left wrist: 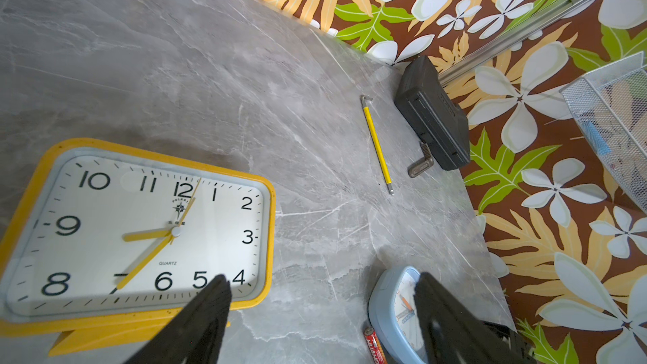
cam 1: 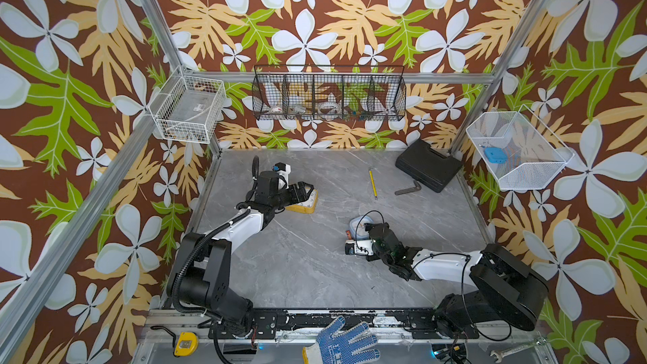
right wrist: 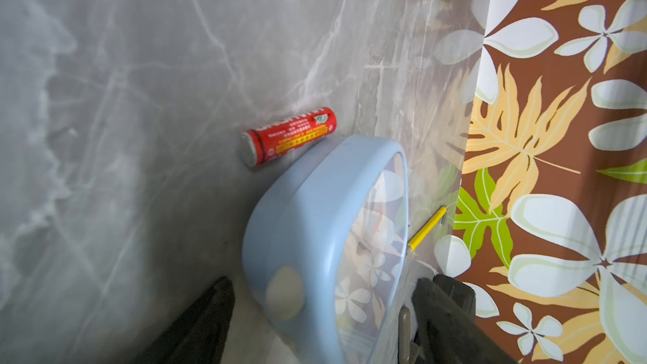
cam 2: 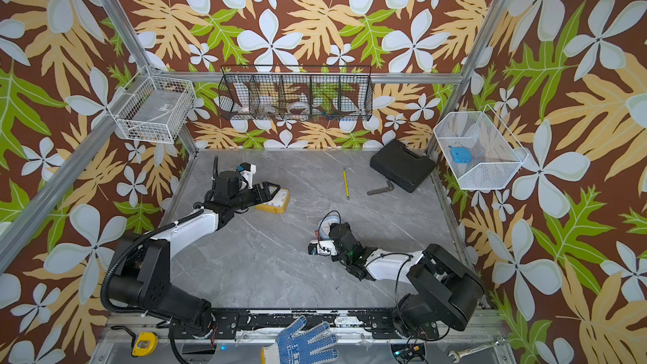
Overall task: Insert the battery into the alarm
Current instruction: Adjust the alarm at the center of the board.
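Blue alarm (right wrist: 308,225) between spread right fingers (right wrist: 448,327).

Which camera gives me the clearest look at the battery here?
The right wrist view: the red battery lies full length on the table, label visible, beside the blue alarm. The left wrist view catches only part of it at the frame edge. Both top views show at most a tiny red speck.

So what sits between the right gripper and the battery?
The blue alarm: in the right wrist view it sits between the jaws of the right gripper, with the battery just beyond it.
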Action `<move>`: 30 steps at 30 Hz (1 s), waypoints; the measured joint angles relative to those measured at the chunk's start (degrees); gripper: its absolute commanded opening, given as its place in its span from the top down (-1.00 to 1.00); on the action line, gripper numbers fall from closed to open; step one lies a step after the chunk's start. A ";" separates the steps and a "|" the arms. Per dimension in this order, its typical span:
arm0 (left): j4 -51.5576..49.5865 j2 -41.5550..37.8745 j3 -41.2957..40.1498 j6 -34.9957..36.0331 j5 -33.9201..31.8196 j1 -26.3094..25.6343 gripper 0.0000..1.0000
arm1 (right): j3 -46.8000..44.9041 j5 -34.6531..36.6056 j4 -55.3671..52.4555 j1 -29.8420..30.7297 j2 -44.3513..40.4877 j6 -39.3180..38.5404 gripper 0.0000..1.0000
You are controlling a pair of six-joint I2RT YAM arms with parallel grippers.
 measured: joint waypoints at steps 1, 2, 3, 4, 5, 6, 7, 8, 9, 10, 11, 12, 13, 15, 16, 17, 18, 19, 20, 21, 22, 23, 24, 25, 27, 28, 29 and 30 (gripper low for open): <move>-0.04 0.11 0.00 0.00 -0.02 0.00 -0.68 | 0.13 0.37 0.76 0.02 0.66 0.02 -0.59; -0.09 0.20 0.00 0.00 -0.02 0.00 -0.68 | 0.26 0.83 1.33 0.09 1.20 0.07 -0.57; -0.17 0.24 0.00 0.00 0.00 0.00 -0.68 | 0.46 1.38 1.88 0.20 1.79 0.33 -0.53; -0.22 0.26 0.00 0.00 0.00 0.00 -0.68 | 0.72 1.55 2.21 0.24 2.34 0.44 -0.51; -0.22 0.28 0.00 0.00 0.00 0.00 -0.68 | 0.98 1.73 2.47 0.24 2.82 0.50 -0.46; -0.24 0.28 0.00 0.00 0.00 0.00 -0.68 | 1.25 1.81 2.64 0.28 3.30 0.70 -0.42; -0.28 0.31 0.00 0.00 0.00 0.00 -0.67 | 1.42 2.03 2.71 0.44 3.65 0.87 -0.38; -0.28 0.31 0.00 0.00 0.00 0.00 -0.67 | 1.42 2.21 2.75 0.63 3.76 0.92 -0.35; -0.28 0.35 0.00 0.00 0.00 0.00 -0.67 | 1.38 2.32 2.69 0.90 3.78 1.09 -0.31; -0.24 0.46 0.00 0.00 0.04 0.00 -0.67 | 1.20 2.32 2.89 1.22 3.74 1.46 -0.25; -0.24 0.63 0.00 0.00 0.15 0.00 -0.67 | 0.96 2.27 3.08 1.49 3.56 1.68 -0.19; -0.28 0.81 0.00 -0.02 0.24 0.00 -0.67 | 0.66 2.14 3.04 1.77 3.13 2.03 -0.10; -0.31 0.96 0.00 -0.11 0.26 0.00 -0.67 | 0.55 1.86 2.97 1.92 2.71 2.36 -0.03; -0.42 1.16 0.04 -0.48 0.39 0.00 -0.67 | 0.46 1.70 3.39 2.08 1.95 3.30 0.07; -0.39 1.25 0.07 -0.61 0.50 0.00 -0.67 | 0.50 1.70 3.89 2.08 1.53 3.87 0.11; -0.39 1.31 0.09 -0.98 0.66 0.00 -0.67 | 0.70 1.77 3.98 2.08 1.25 4.37 0.14; -0.39 1.44 0.11 -1.31 0.70 0.00 -0.67 | 0.90 1.75 3.98 2.08 0.94 5.14 0.14; -0.39 1.57 0.17 -1.31 0.81 0.00 -0.67 | 1.18 1.77 3.74 2.08 0.59 5.77 0.15; -0.44 1.62 0.24 -1.33 0.94 0.00 -0.66 | 1.57 1.77 3.26 2.05 0.17 6.64 0.16; -0.42 1.62 0.33 -1.49 1.11 0.00 -0.67 | 2.12 1.68 2.47 1.99 -0.31 7.65 0.23; -0.35 1.62 0.42 -1.51 1.20 0.00 -0.66 | 2.84 1.57 1.29 2.01 -0.83 8.85 0.25; -0.31 1.62 0.48 -1.55 1.36 0.00 -0.66 | 3.61 1.42 0.20 1.95 -1.22 10.01 0.25; -0.22 1.62 0.48 -1.68 1.55 0.00 -0.67 | 4.98 1.03 -1.53 1.62 -1.68 11.56 0.26; -0.20 1.62 0.48 -1.79 1.66 0.00 -0.67 | 6.58 -0.04 -3.37 1.03 -2.12 13.35 0.26; -0.15 1.62 0.48 -2.49 1.92 0.00 -0.67 | 10.51 -2.43 -6.97 -1.22 -2.67 17.64 0.25; -0.04 1.62 0.48 -2.91 1.99 0.00 -0.67 | 12.48 -3.85 -8.59 -2.73 -2.75 20.02 0.25; 0.00 1.62 0.48 -2.95 2.05 0.00 -0.67 | 14.16 -5.40 -10.12 -4.22 -2.75 22.32 0.25; 0.02 1.64 0.48 -2.99 2.19 0.00 -0.67 | 15.87 -7.37 -11.82 -6.05 -2.69 25.05 0.25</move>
